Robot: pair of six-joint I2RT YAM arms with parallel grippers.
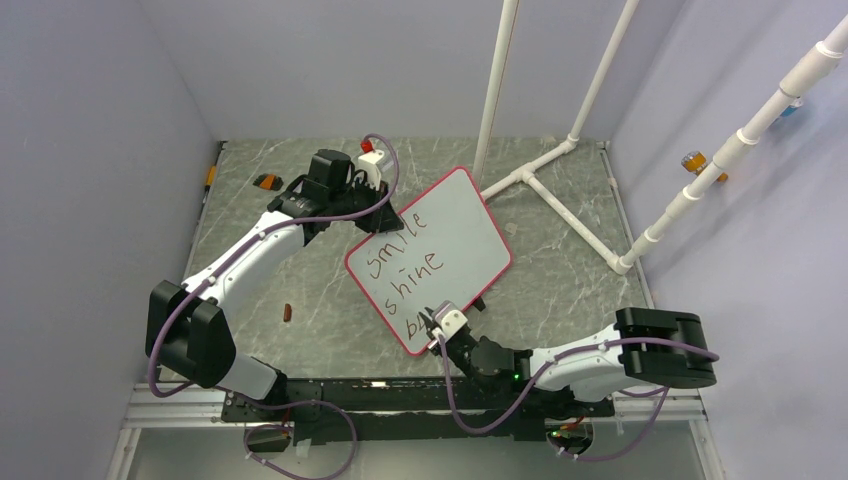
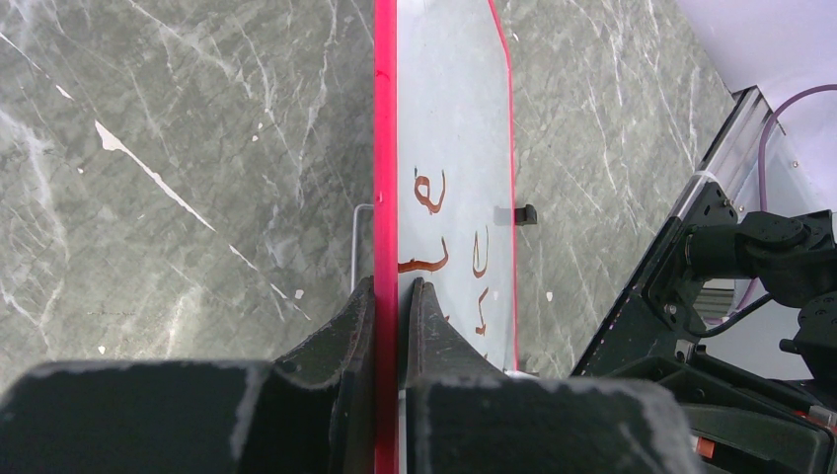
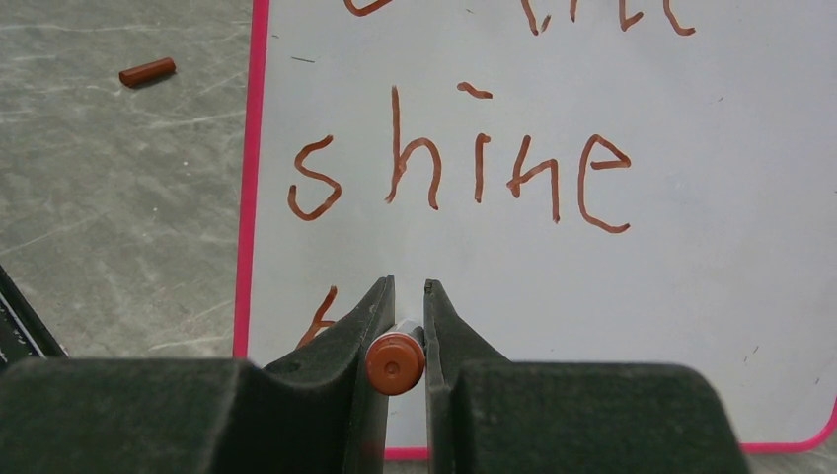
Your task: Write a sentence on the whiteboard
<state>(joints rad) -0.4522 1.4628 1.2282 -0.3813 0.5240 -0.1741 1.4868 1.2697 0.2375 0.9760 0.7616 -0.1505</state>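
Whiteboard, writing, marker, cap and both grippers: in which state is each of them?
left gripper, jaws shut on the whiteboard rim
right gripper, jaws shut on the marker
whiteboard, partly written
sentence, "smile" and "shine" finished, third word only begun
marker cap, off, lying on the table

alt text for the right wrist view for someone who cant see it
The fingers of the right gripper clamp a reddish-brown marker, seen end-on, in front of a pink-rimmed whiteboard. Above them the handwritten sentence reads "shine", with another line cut off at the top. A small brown cylinder lies on the grey marble table at upper left.
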